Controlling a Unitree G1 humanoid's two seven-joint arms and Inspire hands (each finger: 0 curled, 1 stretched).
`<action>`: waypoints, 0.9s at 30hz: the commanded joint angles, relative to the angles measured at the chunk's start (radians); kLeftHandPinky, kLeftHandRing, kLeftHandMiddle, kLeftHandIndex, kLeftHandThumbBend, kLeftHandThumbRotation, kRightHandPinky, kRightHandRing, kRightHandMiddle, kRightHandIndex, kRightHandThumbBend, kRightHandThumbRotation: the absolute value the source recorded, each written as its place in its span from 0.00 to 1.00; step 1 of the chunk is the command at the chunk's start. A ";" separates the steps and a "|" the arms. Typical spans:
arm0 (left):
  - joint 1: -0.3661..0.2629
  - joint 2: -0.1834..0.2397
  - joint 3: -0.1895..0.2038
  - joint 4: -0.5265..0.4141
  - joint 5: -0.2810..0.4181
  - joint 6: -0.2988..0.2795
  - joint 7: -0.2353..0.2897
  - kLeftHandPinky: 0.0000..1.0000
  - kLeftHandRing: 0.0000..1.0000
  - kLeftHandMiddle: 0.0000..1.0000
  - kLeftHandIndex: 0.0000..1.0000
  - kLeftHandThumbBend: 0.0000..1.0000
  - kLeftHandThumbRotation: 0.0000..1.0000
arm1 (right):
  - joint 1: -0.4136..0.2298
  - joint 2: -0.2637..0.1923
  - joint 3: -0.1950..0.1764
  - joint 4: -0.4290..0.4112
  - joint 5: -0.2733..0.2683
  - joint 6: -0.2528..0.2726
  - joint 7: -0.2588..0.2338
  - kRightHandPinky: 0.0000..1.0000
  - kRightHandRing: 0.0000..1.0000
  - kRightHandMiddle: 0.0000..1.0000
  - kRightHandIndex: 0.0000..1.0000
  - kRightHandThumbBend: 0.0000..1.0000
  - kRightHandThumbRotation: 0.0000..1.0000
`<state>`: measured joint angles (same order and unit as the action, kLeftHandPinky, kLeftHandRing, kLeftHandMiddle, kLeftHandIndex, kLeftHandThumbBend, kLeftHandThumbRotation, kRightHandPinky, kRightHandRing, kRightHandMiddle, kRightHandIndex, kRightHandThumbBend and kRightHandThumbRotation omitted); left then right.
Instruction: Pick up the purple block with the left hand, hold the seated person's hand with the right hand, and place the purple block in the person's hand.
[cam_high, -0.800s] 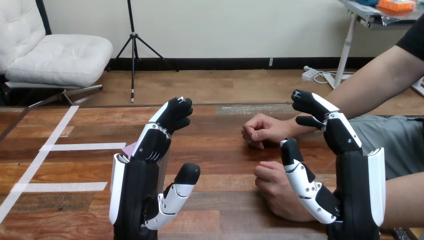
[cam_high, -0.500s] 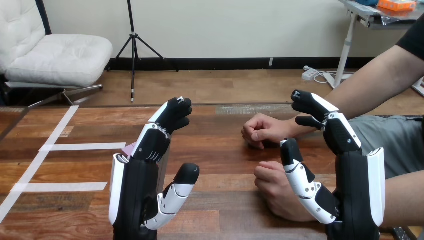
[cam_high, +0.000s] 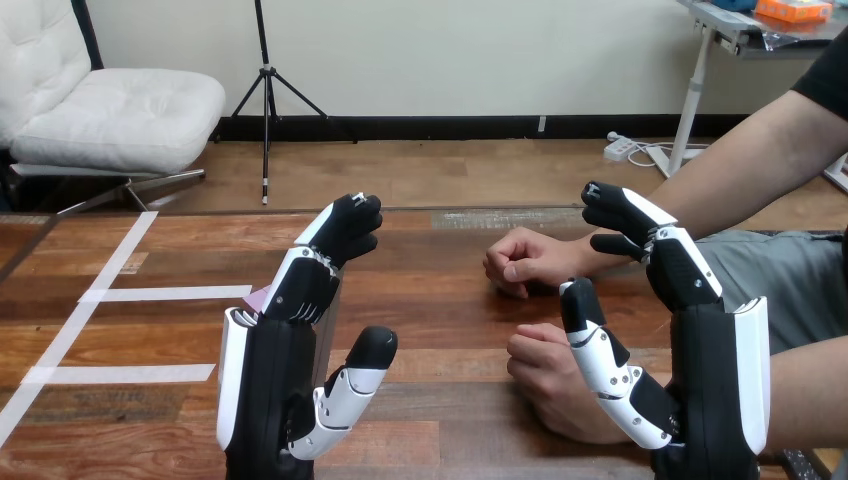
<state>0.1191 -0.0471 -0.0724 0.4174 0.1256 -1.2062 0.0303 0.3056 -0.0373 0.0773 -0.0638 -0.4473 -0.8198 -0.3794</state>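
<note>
Head view. The left robot hand stands raised above the tabletop, fingers loosely bent at the tips, thumb spread wide, nothing in its grasp. The purple block lies on the tabletop just behind this hand, on its outer side; only a small corner of it shows past the fingers.

The right robot hand is likewise raised and ungrasping: fingers bent forward at the tips, thumb held apart from them. The person's nearer hand rests on the tabletop as a loose fist, just inboard of the right thumb and partly covered by it. Contact between the two cannot be determined; no finger is curled round it. The person's farther hand, also a fist, lies just inboard of the right fingertips.

Assessment: neither the pick nor the hold has begun.

Hazards:
- The block is largely hidden by the left robot hand. A descent without a clear sight line may push it away or clip one edge only.
- Both of the person's hands are shut. A release over a fist would let the block roll off onto the tabletop.
- Closing the right thumb too hard or off-centre may pinch the knuckles instead of cupping the hand
- The farther fist lies close to the path. Confirm the target hand first
</note>
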 joint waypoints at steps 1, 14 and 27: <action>-0.015 -0.016 -0.001 -0.018 0.003 -0.014 0.006 0.79 0.83 0.84 0.84 0.63 0.72 | -0.033 0.019 0.001 -0.023 0.003 -0.012 -0.001 0.69 0.76 0.79 0.77 0.37 0.50; -0.015 -0.011 0.001 -0.022 0.004 -0.009 0.008 0.79 0.83 0.84 0.84 0.63 0.72 | -0.033 0.019 0.000 -0.021 0.001 -0.013 -0.003 0.68 0.76 0.79 0.77 0.36 0.48; -0.010 0.009 0.049 -0.068 0.039 0.045 0.025 0.83 0.86 0.86 0.86 0.71 0.60 | -0.041 0.015 -0.006 -0.011 -0.005 -0.019 -0.007 0.68 0.76 0.79 0.77 0.37 0.48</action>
<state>0.1211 -0.0465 -0.0500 0.4118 0.1456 -1.1938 0.0469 0.3057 -0.0368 0.0768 -0.0637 -0.4485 -0.8202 -0.3795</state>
